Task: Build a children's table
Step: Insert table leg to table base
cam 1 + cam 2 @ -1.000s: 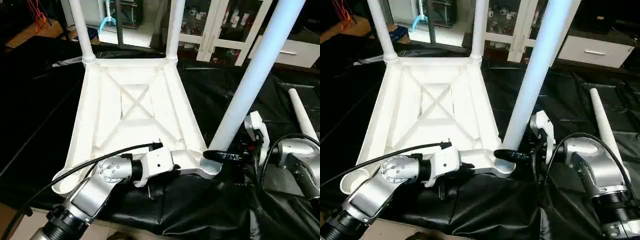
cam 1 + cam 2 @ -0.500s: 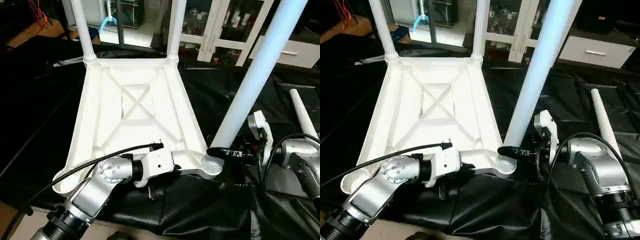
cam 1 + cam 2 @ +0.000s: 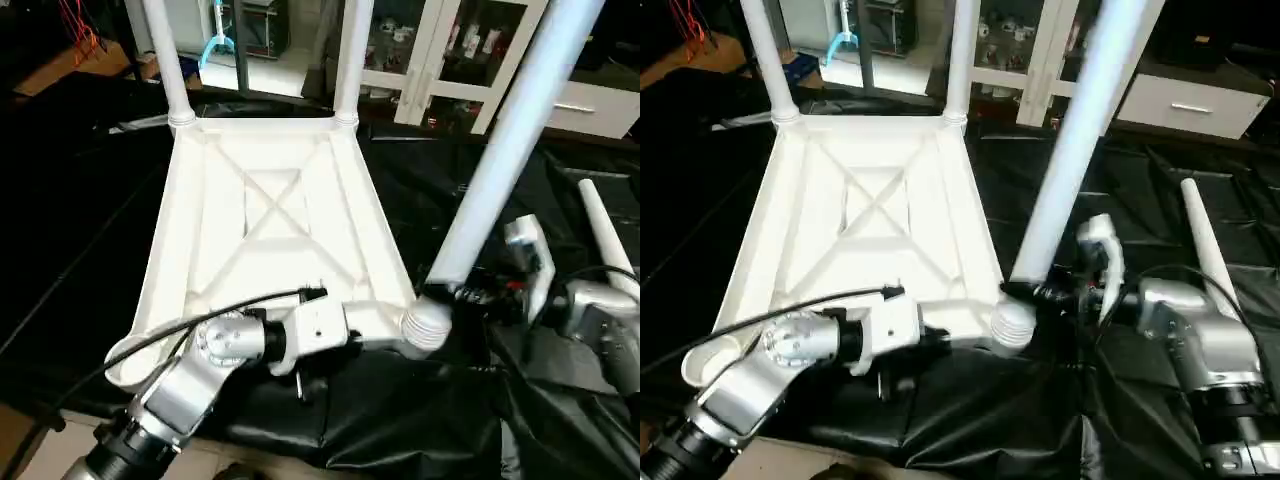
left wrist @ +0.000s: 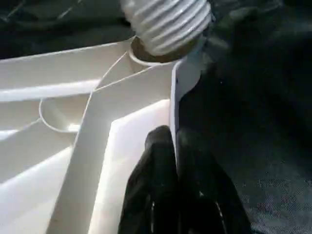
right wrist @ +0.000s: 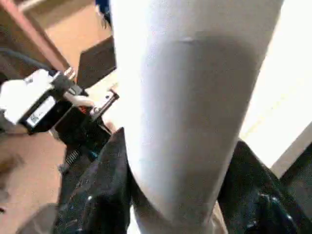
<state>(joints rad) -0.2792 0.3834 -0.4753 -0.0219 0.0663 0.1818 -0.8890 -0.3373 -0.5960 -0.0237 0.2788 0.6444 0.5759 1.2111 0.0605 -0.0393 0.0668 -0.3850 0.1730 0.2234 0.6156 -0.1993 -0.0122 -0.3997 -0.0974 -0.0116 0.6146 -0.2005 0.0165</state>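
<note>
Left pincer [image 4: 173, 161]: clamped together on the thin near side wall of the table top, one finger each side, just beside the near-right corner socket.
Right pincer [image 3: 1045, 293]: closed around the foot of the third leg, a black finger on either side of the tube, right above its thread.
Third leg [image 3: 500, 145]: long white tube, leaning a little toward the right, ribbed screw end [image 4: 168, 22] meeting the near-right corner socket; thread mostly visible, so judged not yet screwed home.
Table top [image 3: 265, 215]: upside down on black sheeting [image 3: 90, 210], ribs with an X in the middle facing up; near-left socket [image 3: 705, 362] open, without a leg.
Spare leg [image 3: 1205, 250]: lying on the sheeting at the right side, well apart from the top.
Far legs [image 3: 165, 60]: two upright in the far corners.
Cabinet [image 3: 440, 50]: glass-doored, white, beyond the far edge.
Handling: hollow plastic, probably light and stiff but smooth, likely to slip in a turning grip; best taken low, near the thread, where the tube is widest; side wall thin, probably flexes under a hard pinch; tilted thread may cross and jam.
</note>
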